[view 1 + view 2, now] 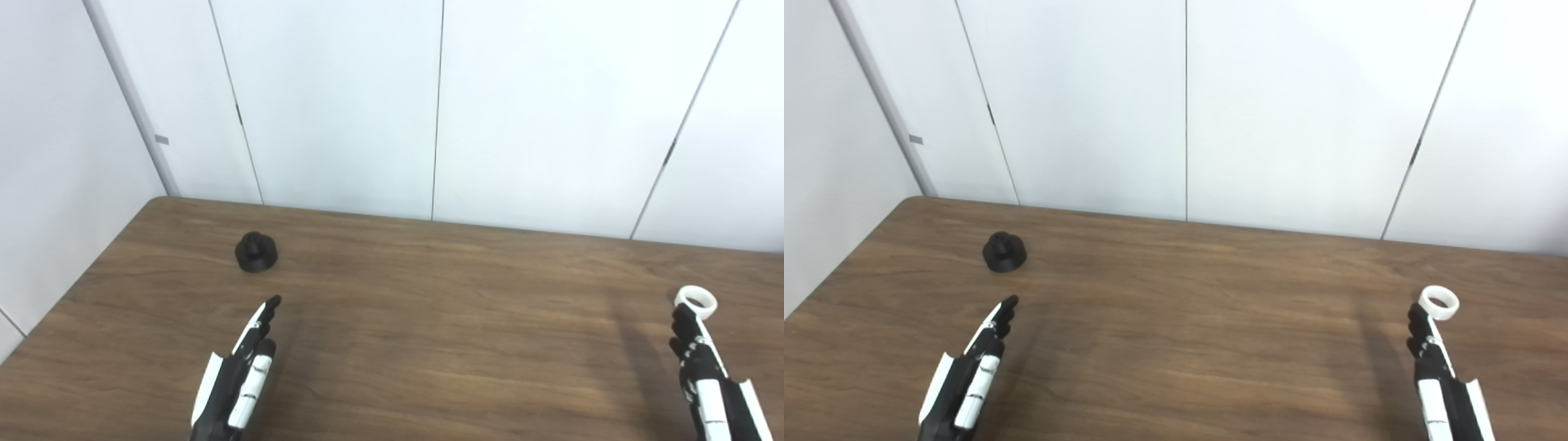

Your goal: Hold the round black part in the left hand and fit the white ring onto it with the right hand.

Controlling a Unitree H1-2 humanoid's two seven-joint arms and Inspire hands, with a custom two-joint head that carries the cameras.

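Both hands (245, 367) (704, 367) have black fingers (271, 302) with white plastic shells.

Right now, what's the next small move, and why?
Probably reach the left hand forward to the round black part. The part sits on the table beyond the fingertips, untouched, and the hand is open and empty. The right hand is just short of the white ring, also holding nothing; the ring can wait until the part is held.

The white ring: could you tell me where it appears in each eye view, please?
Left eye view: white ring at far right, just beyond the right hand.
Right eye view: likewise at right, a little further from the edge.
Shared landmark: the round black part at far left of the table.
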